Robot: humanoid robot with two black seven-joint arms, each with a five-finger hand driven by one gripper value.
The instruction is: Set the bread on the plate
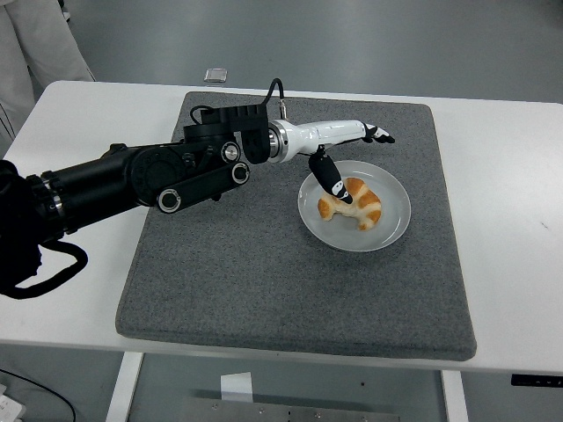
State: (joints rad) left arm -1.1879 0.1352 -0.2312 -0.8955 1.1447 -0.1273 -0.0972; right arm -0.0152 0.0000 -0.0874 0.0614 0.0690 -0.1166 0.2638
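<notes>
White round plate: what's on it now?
A golden croissant-shaped bread lies on the white round plate, which sits on the grey mat. The left hand hovers open above; its thumb covers a bit of the bread.

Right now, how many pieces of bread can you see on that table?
1. A single croissant-shaped bread lies on the plate on the grey mat, just under the left hand. None seems hidden.
</notes>
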